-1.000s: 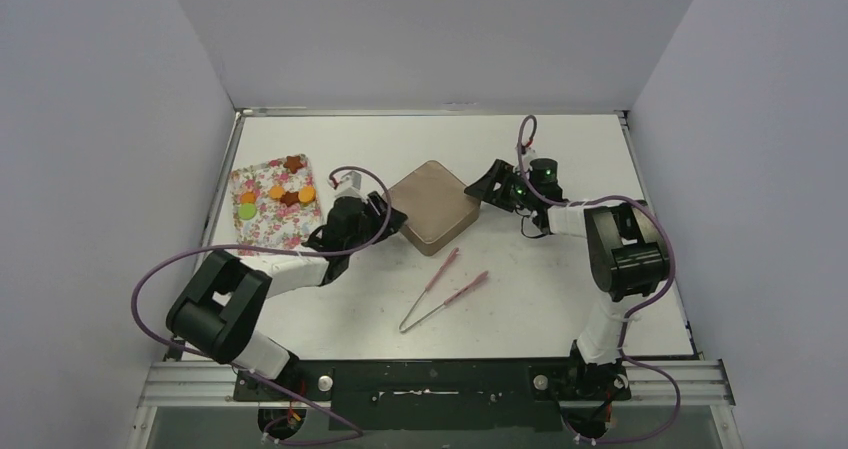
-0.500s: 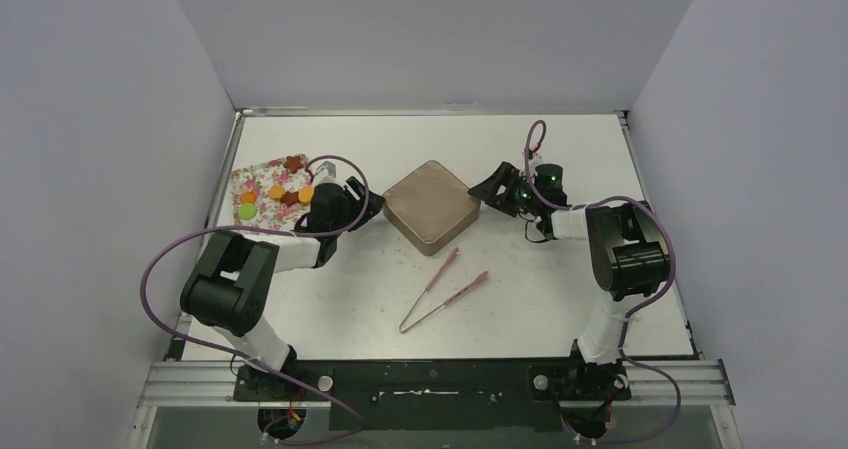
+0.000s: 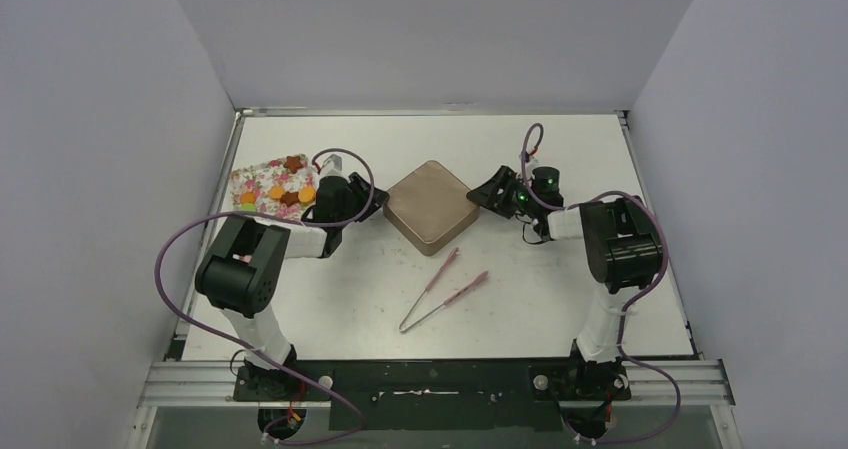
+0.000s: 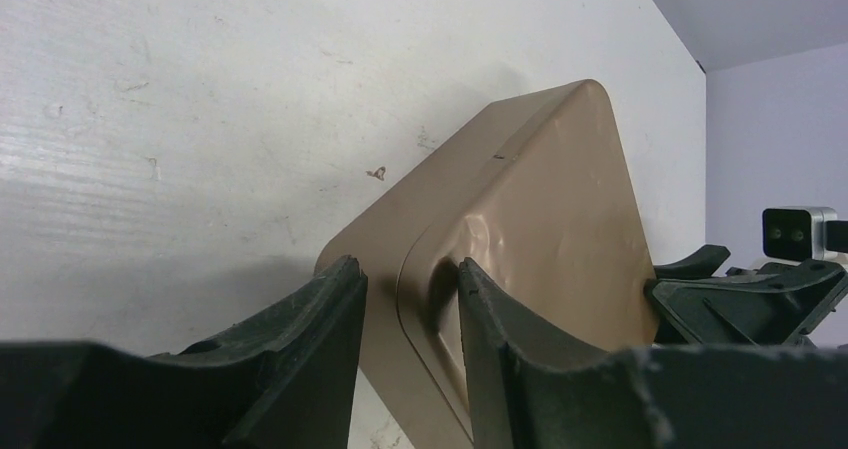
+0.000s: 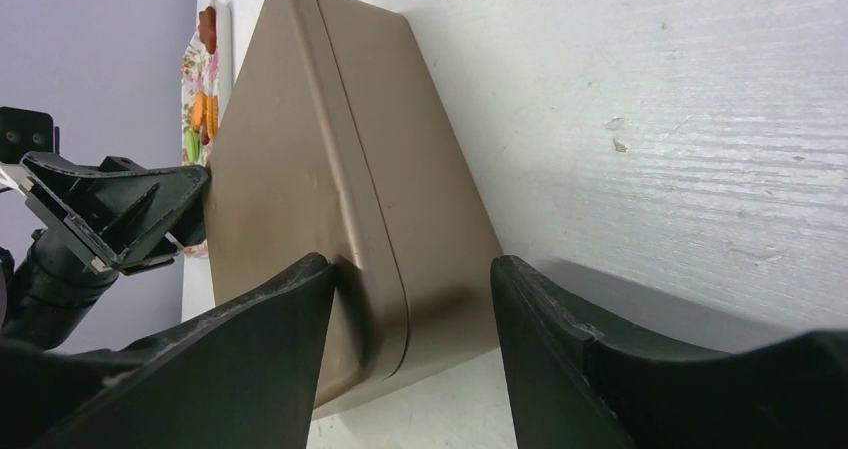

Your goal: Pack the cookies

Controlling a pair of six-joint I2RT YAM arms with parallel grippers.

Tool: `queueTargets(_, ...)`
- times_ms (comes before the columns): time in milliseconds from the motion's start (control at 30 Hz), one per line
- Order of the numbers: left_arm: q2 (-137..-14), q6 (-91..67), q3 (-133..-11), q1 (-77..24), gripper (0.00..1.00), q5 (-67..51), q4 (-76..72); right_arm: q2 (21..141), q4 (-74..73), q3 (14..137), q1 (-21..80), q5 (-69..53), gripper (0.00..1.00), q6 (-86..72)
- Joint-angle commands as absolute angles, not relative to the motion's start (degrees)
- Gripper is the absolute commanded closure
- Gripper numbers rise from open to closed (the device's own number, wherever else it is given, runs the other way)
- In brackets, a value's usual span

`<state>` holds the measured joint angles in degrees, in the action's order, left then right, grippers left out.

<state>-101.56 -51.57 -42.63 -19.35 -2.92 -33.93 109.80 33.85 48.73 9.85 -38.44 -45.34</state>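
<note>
The cookies (image 3: 283, 195) wait on the flowered tray (image 3: 250, 177) by the table's (image 3: 560, 299) left edge while my left pincer (image 4: 410, 279) and right pincer (image 5: 412, 269), each partly open, sit around opposite corners of the shut brown box (image 3: 431, 205), maybe gripping, I cannot tell, to open it.

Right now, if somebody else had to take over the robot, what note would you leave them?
Left gripper: jaws sit either side of the left corner of the brown square lidded box. I can't tell if it is clamped.
Right gripper: jaws sit either side of the box's right corner. Its grip is unclear too.
Small flat orange and dark brown cookies: on the flowery rectangular tray, left of the box.
Pink metal tongs: lying loose, nearer the arm bases.
Done: nothing visibly packed, and the lid is on.
Left: open the box, move the cookies in, close it.
</note>
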Motion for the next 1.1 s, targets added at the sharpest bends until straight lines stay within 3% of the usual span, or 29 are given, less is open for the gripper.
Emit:
queueTargets(0, -103.47, -50.63, -42.29, -20.03, 0.65, -3.24, -33.0, 111.46, 35.24, 49.44, 10.12, -36.99, 0.43, -43.97)
queueTargets(200, -103.23, -52.14, -39.21, -22.55, 0.71, -2.55, -36.86, 108.03, 32.62, 49.49, 9.63, -35.02, 0.42, -41.88)
queueTargets(367, -100.95, -51.35, -40.53, -24.69, 0.65, -1.06, -35.4, 100.51, 27.54, 47.93, 8.74, -30.36, 0.33, -38.07)
queueTargets(600, -89.31, -49.64, -38.91, -24.69, 0.43, 5.76, -30.06, 84.07, 13.43, 46.25, 7.73, -18.69, 0.17, -30.69)
queueTargets(800, -71.8, -46.67, -37.72, -24.7, 0.24, 16.03, -18.48, 67.19, 2.4, 45.34, 7.21, -8.88, 0.01, -26.72)
queueTargets(1067, -47.87, -47.01, -34.8, -24.61, 0.09, 20.62, -2.01, 47.57, -11.91, 45.21, 7.14, 0.62, 0.0, -22.72)
